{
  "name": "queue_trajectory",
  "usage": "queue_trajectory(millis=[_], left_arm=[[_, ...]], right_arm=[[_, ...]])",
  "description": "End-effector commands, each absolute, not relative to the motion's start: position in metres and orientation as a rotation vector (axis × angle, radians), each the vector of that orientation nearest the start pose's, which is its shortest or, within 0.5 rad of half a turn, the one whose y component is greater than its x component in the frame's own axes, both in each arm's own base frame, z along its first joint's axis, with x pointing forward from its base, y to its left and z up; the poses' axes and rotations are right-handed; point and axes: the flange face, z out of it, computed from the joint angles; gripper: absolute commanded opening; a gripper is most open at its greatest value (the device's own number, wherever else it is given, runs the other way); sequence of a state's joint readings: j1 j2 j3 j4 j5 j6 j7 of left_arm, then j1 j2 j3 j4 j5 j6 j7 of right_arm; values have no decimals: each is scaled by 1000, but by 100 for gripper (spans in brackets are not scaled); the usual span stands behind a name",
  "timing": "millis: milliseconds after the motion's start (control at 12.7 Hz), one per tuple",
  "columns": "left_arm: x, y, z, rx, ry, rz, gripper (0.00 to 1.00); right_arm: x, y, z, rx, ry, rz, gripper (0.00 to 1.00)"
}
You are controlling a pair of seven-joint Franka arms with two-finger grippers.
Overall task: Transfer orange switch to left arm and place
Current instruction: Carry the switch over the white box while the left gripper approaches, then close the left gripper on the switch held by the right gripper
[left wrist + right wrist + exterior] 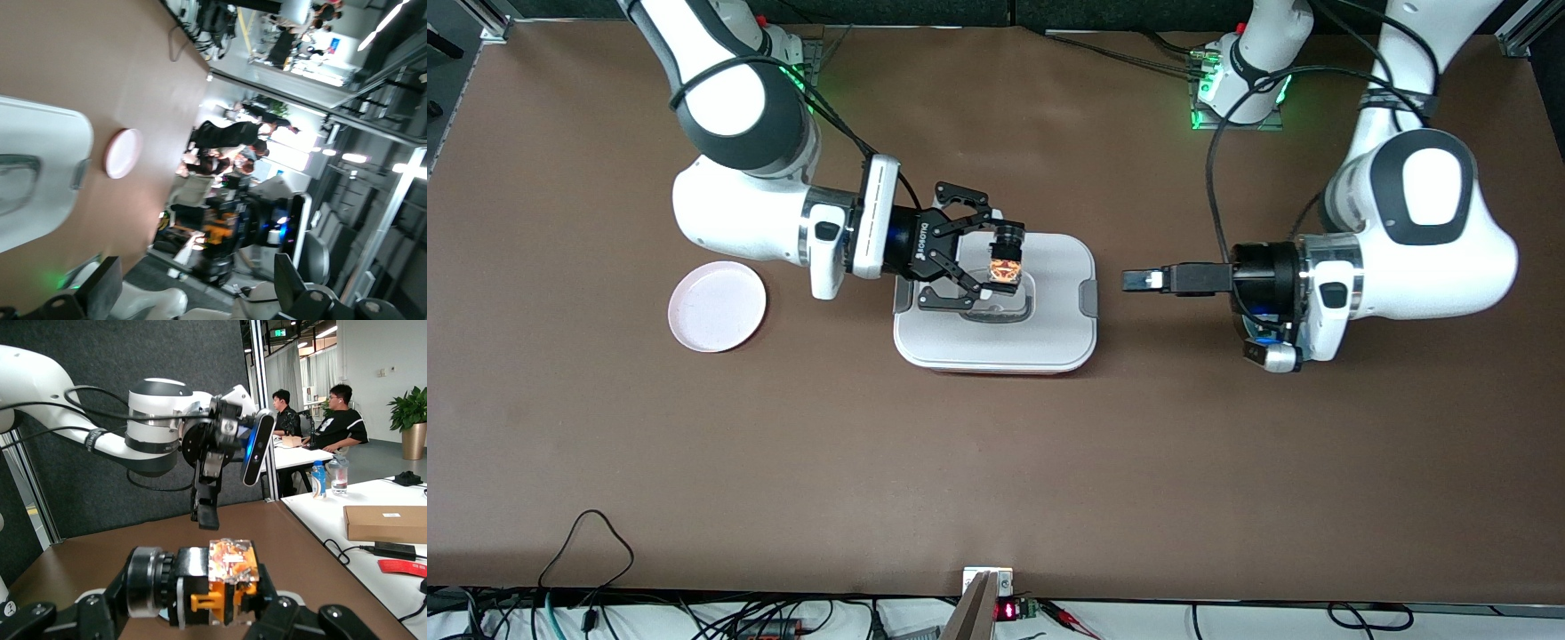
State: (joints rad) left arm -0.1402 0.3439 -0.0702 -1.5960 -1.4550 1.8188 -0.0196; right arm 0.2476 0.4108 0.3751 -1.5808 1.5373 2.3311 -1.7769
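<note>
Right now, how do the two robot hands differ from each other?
The right gripper has open-framed black fingers shut on the orange switch; the left gripper has slim fingers, open and holding nothing. The right gripper hangs over the white box; the left gripper hangs over bare table beside the box. Both point sideways, toward each other.
</note>
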Motion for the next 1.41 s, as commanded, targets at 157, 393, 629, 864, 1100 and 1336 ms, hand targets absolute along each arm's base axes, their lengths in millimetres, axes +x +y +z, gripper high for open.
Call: queue_trajectory(millis=[157, 393, 629, 864, 1100, 1336], left_arm=[[654, -233, 488, 1641, 250, -131, 100], [653, -260, 481, 1610, 279, -95, 100], [643, -289, 479, 1630, 262, -74, 100], [639, -297, 478, 1639, 248, -82, 100], [632, -310, 477, 1644, 231, -103, 92], [630, -313, 482, 1643, 223, -108, 85]], right_arm=[[595, 402, 477, -1500, -1108, -1105, 34], [592, 408, 476, -1505, -1111, -1106, 34], [591, 410, 477, -1511, -1107, -1112, 34], [590, 415, 487, -1498, -1066, -1131, 34], [588, 423, 483, -1510, -1060, -1131, 34], [588, 424, 483, -1510, -1061, -1131, 34]])
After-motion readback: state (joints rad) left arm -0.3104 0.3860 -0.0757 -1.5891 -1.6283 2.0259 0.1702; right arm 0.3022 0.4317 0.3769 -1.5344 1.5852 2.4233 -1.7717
